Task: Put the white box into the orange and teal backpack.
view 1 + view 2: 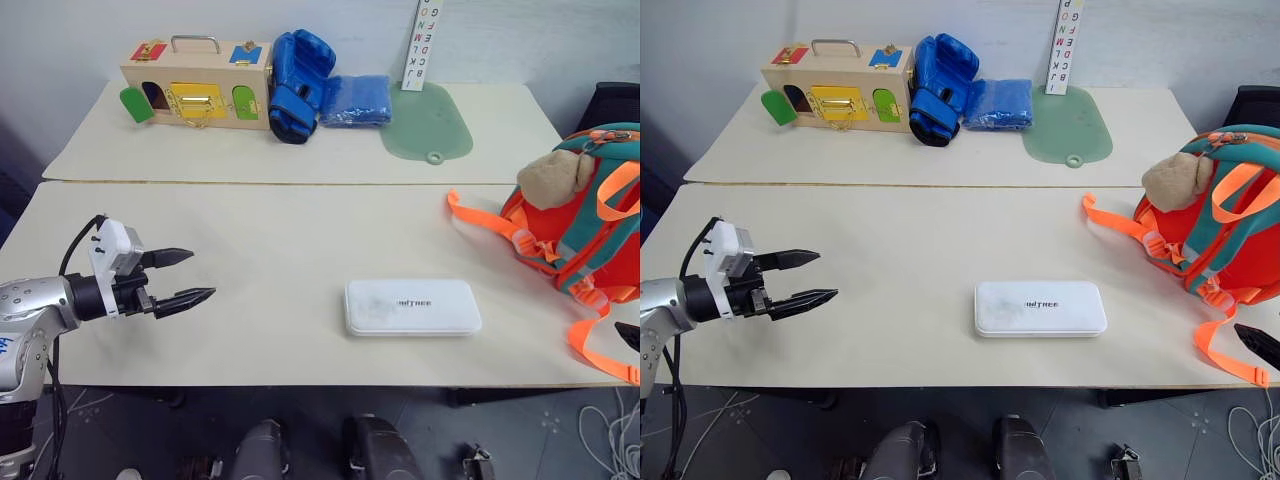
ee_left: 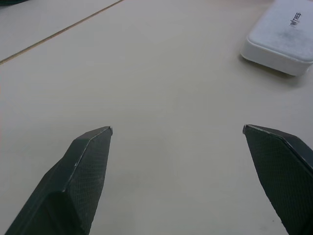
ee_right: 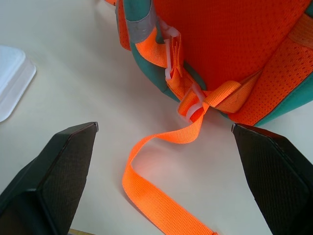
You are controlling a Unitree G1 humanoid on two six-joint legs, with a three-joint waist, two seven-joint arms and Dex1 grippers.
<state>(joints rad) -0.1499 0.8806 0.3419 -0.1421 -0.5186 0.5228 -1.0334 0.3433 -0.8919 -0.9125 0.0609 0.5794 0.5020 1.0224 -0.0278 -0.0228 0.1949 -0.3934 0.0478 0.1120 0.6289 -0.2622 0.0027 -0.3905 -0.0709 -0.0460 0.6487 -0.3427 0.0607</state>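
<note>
One white box (image 1: pixel 412 307) right of left gripper (image 1: pixel 190 276)

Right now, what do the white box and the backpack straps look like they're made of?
The white box looks like hard plastic with a matte finish: smooth moulded top, rounded corners, printed lettering. The backpack straps look like woven nylon webbing: a ribbed weave shows, with pale plastic buckles; the exact fibre can't be told.

The orange and teal backpack (image 1: pixel 585 225) is cut off by the frame's right edge, its opening unseen.
</note>
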